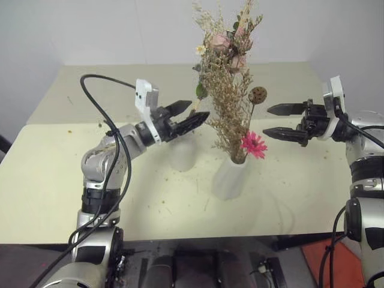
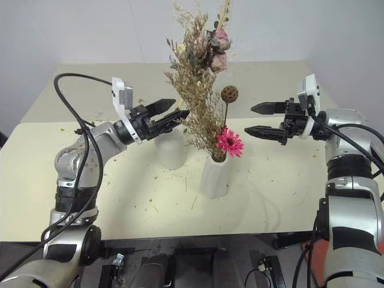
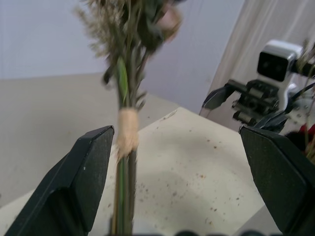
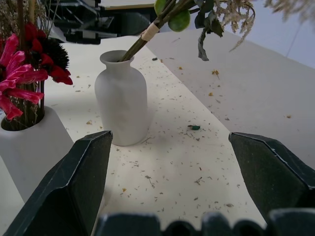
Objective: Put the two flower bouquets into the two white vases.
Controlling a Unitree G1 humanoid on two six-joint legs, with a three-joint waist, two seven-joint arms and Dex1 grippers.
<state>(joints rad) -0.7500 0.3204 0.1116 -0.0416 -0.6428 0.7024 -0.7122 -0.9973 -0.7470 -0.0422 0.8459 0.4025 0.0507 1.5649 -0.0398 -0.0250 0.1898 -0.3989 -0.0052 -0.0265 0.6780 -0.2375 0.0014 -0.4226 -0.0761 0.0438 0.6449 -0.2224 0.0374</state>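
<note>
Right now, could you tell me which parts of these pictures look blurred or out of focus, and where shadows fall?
In the left wrist view the leafy bouquet close to the lens is soft, its blooms smeared, while the table behind reads clearer. In the right wrist view the rounded vase is fairly sharp; the near black fingers are blurred. In the left eye view a soft shadow lies beside the ribbed vase.

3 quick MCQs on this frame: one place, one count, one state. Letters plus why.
1. Where are the pink-bloom stems?
A. In the rounded vase
B. On the table
C. In the right claw

2. How many vases hold flowers?
A. None
B. One
C. Two

3. How is the left claw?
A. Shut on stems
B. Open
C. Shut, empty

Key:
1 A: the stems enter the rounded vase.
2 C: the ribbed vase holds the dried sprigs too.
3 B: the left claw has its fingers spread, stems loose between them.
</note>
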